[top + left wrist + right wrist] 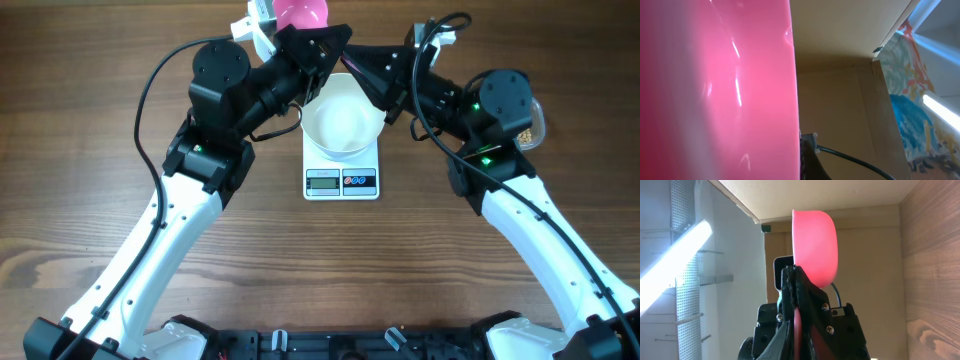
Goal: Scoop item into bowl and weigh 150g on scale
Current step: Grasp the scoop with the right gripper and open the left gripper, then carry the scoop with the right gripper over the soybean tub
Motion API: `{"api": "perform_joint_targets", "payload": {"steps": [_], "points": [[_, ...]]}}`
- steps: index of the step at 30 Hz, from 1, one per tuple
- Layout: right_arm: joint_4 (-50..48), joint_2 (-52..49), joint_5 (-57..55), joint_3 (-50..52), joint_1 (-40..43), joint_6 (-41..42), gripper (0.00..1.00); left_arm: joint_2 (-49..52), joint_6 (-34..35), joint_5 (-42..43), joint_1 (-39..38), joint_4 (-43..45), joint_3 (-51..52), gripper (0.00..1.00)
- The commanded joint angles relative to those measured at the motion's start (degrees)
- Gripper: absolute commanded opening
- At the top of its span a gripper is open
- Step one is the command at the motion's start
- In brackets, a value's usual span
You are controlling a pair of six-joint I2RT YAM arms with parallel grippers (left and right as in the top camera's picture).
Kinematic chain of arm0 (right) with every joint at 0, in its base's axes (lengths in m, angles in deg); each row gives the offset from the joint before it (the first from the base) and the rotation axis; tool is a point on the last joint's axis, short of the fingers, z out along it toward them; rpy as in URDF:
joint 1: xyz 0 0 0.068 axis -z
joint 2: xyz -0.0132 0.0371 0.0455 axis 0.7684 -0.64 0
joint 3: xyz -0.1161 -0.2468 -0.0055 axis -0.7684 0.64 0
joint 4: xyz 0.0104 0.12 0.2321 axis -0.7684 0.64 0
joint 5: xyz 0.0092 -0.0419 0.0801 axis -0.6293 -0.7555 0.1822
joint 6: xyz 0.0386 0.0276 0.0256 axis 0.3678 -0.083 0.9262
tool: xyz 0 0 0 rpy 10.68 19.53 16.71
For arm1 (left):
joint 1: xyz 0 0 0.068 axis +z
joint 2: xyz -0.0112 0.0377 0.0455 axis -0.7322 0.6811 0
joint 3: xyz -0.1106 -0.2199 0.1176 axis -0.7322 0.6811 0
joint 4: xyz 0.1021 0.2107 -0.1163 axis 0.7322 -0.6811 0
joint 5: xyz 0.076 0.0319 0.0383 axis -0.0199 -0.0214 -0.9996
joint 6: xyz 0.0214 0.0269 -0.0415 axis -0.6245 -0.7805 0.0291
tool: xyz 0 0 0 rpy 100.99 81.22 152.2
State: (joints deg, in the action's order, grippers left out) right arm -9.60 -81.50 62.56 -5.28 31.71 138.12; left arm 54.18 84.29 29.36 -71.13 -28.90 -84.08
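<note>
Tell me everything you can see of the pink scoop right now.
The pink scoop is glossy, smooth plastic with a rounded cup. It is held up off the table, just beyond the white bowl, its handle clamped in the left hand. Nothing else visibly touches it. Its contents cannot be seen.

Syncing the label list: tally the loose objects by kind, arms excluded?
pink scoop: 1
white bowl: 1
scale: 1
clear tub, partly behind the right arm, holding beans that are too small to count: 1
Total: 4
</note>
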Motion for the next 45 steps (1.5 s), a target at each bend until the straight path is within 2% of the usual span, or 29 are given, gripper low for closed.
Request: {"api": "perform_joint_targets", "payload": {"steps": [1, 5, 6, 7, 9, 10, 13, 17, 22, 25, 27, 29, 33, 34, 35, 36, 38, 39, 41, 42, 43, 44, 45], "points": [[-0.1, 0.4, -1.1, -0.6, -0.3, 0.4, 0.1, 0.1, 0.1, -0.7, -0.5, 0.2, -0.5, 0.04], [0.1, 0.4, -1.0, -0.6, -0.3, 0.4, 0.04, 0.1, 0.1, -0.7, -0.5, 0.2, -0.5, 0.05], [0.0, 0.4, -0.7, -0.6, -0.3, 0.4, 0.04, 0.1, 0.1, -0.7, -0.5, 0.2, -0.5, 0.1], [0.0, 0.4, -0.5, -0.7, -0.3, 0.2, 0.04, 0.1, 0.1, -0.7, -0.5, 0.2, -0.5, 0.22], [0.0, 0.4, -0.3, -0.7, -0.3, -1.5, 0.05, 0.1, 0.1, -0.7, -0.5, 0.2, -0.5, 0.31], [0.0, 0.4, -0.3, -0.7, -0.3, -1.8, 0.05, 0.1, 0.1, -0.7, -0.5, 0.2, -0.5, 0.44], [1.3, 0.4, -2.1, -0.8, 0.2, -5.0, 0.05, 0.0, -2.3, -0.5, -0.5, 0.2, -0.5, 0.55], [11.6, 0.4, -2.8, -4.6, 6.1, -13.4, 0.05, -1.1, -9.5, 0.1, -0.5, 0.1, -0.5, 0.57], [34.9, 0.4, -4.0, -18.9, 13.4, -29.9, 0.05, -4.1, -19.3, -0.2, -0.4, -4.4, -0.5, 0.61], [40.1, 0.4, -4.4, -24.0, 17.0, -36.1, 0.05, -4.6, -27.1, -0.1, -0.4, -11.3, -0.5, 0.61], [50.8, 0.4, -5.7, -27.6, 20.3, -44.1, 0.05, -4.6, -36.0, -0.2, -0.1, -19.5, -0.5, 0.61], [61.8, 0.4, -10.0, -30.6, 22.4, -51.1, 0.05, -4.6, -43.9, -0.2, 0.6, -31.1, -1.9, 0.62], [80.7, 0.4, -19.2, -39.2, 23.1, -59.3, 0.05, -4.5, -57.8, -10.9, 0.6, -56.3, -11.5, 0.63], [87.1, 0.4, -22.5, -42.3, 23.1, -61.9, 0.05, -4.5, -60.3, -11.3, 0.6, -61.2, -13.7, 0.68], [93.1, 0.2, -25.6, -44.8, 23.1, -63.7, 0.05, -4.5, -60.7, -11.3, 0.6, -65.0, -15.1, 0.8], [98.7, 0.1, -28.3, -46.8, 23.1, -65.5, 0.05, -4.6, -60.6, -11.0, 0.6, -67.3, -15.4, 0.87], [107.5, 0.0, -31.7, -47.6, 23.1, -70.1, 0.05, -4.7, -60.6, -10.6, 0.6, -70.2, -15.4, 0.9], [110.6, 0.0, -34.7, -47.6, 23.0, -70.0, 0.05, -4.7, -60.6, -10.6, 0.6, -70.6, -15.4, 0.91], [115.4, 0.0, -41.7, -47.6, 22.9, -69.9, 0.05, -4.7, -60.4, -10.6, 0.5, -70.6, -15.4, 1.0], [116.5, 0.0, -44.0, -47.6, 22.9, -70.0, 0.04, -4.7, -60.4, -10.6, 0.5, -70.6, -15.3, 0.96], [117.0, 0.0, -46.6, -47.5, 22.9, -70.0, 0.04, -4.5, -60.4, -10.6, 0.5, -70.5, -15.3, 0.81], [117.0, 0.0, -48.4, -47.4, 22.9, -70.1, 0.04, -4.0, -60.2, -10.6, 0.3, -70.9, -15.2, 0.77], [116.0, 0.0, -49.7, -47.1, 22.9, -70.2, 0.04, -2.8, -60.2, -10.6, -0.6, -72.3, -14.9, 0.65]]}}
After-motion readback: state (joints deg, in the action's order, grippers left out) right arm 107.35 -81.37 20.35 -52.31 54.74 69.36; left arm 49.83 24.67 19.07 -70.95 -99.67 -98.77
